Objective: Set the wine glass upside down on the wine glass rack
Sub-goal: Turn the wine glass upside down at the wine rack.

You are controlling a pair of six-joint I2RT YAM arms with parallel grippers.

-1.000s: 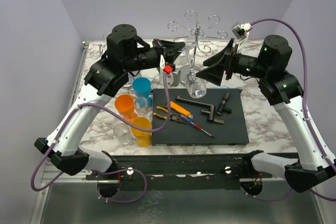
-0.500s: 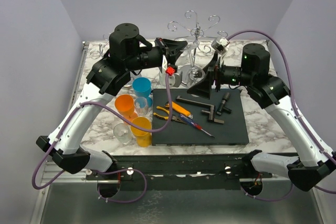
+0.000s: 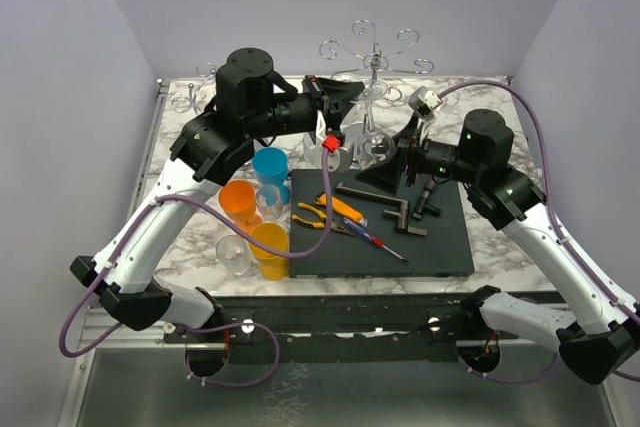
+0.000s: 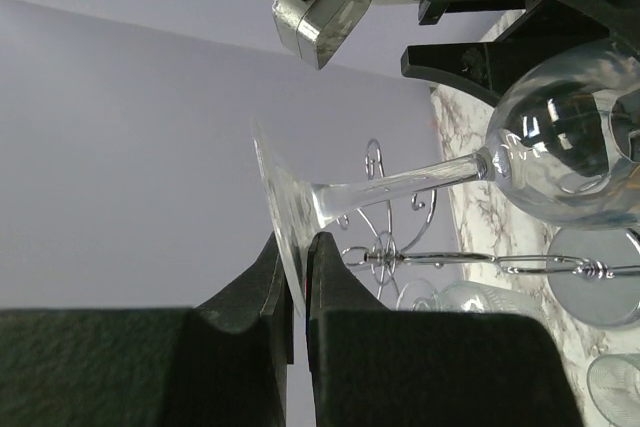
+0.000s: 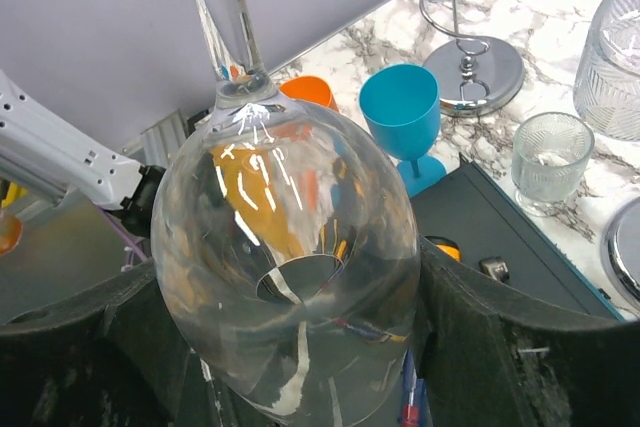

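Observation:
The clear wine glass (image 3: 375, 146) hangs tilted in the air in front of the chrome wire rack (image 3: 372, 57), foot up and to the left, bowl down. My left gripper (image 3: 345, 97) is shut on the rim of the glass's foot (image 4: 285, 209); the stem runs right to the bowl (image 4: 575, 147), with the rack (image 4: 400, 257) behind. My right gripper (image 3: 388, 161) is shut on the bowl (image 5: 290, 277). Its fingers (image 5: 500, 337) flank the bowl closely on both sides.
A black mat (image 3: 450, 237) holds pliers (image 3: 330, 209), a screwdriver (image 3: 378, 239) and black hex keys (image 3: 400, 209). Blue (image 3: 270, 165), orange (image 3: 238, 199) and yellow (image 3: 269, 245) cups and clear tumblers (image 3: 233, 253) stand at the left. A small wire stand (image 5: 470, 57) is behind them.
My right arm has swung in from the right and lowered, closing its fingers round the bowl. My left gripper has hardly moved, still holding the foot.

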